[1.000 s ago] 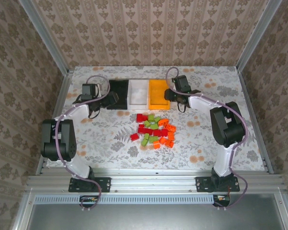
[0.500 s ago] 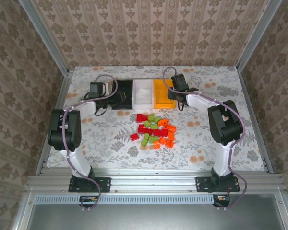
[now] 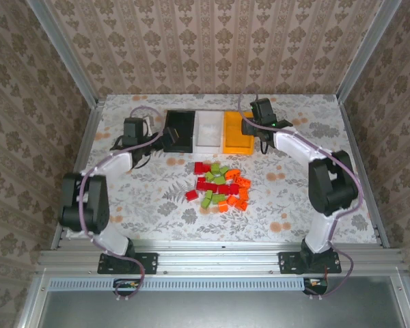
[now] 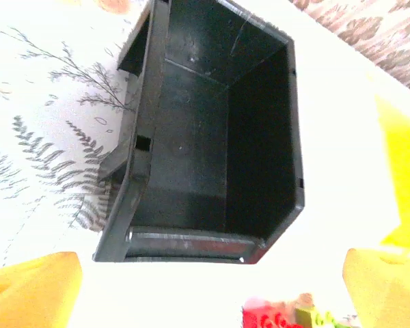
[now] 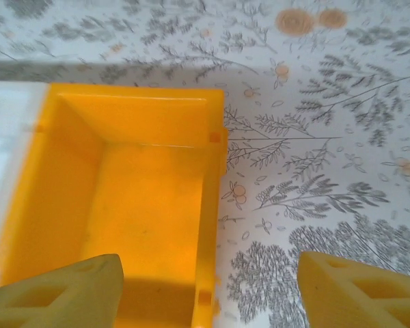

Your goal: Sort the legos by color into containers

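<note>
**Left gripper** [image 4: 208, 295]: jaws spread wide, nothing between them. I have it poised just above the near end of the black bin [image 4: 212, 157], looking straight into it. The bin's floor is bare. By my reading, the row of bins has just been shifted to the right.

**Right gripper** [image 5: 212, 295]: likewise apart and empty. It straddles the right side wall of the orange-yellow bin [image 5: 213, 205], with one jaw over the bin and the other over the counter [image 5: 314, 171] beside it. This bin holds no brick that I can see.

**White bin** [image 3: 210, 128]: it stands between the other two, joined wall to wall with them in a row at the far side of the counter. It looks empty from above.

**Legos** [image 3: 219, 184]: one loose heap of red, lime green and orange lies on the counter, near the bins on the arms' side. The heap sits between the two arms, so either can reach it. I judge the sort barely begun, and each arm must travel to the heap for a brick.
</note>
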Motion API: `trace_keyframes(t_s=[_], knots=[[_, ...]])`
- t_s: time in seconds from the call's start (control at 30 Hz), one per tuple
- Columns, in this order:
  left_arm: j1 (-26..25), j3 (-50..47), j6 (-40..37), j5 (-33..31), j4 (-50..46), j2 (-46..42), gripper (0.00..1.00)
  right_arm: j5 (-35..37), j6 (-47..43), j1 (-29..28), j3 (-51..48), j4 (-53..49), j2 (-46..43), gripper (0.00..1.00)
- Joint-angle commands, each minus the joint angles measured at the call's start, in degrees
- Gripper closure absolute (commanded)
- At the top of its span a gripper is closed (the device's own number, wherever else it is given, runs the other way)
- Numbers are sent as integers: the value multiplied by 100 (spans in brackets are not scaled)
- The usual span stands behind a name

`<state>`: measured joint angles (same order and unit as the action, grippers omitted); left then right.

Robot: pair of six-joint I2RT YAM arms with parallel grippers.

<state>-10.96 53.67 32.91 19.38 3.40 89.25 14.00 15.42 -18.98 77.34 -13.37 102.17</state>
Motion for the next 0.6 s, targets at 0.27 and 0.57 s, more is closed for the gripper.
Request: trace_keyframes(t_s=[0.27, 0.57], knots=[[-553, -2225, 602, 145, 349, -2312, 0, -630, -181, -1438, -2014, -596, -1511, 12], [-1012, -3421, 894, 346, 427, -3820, 0, -1075, -416, -1521, -1772, -572, -675, 10]])
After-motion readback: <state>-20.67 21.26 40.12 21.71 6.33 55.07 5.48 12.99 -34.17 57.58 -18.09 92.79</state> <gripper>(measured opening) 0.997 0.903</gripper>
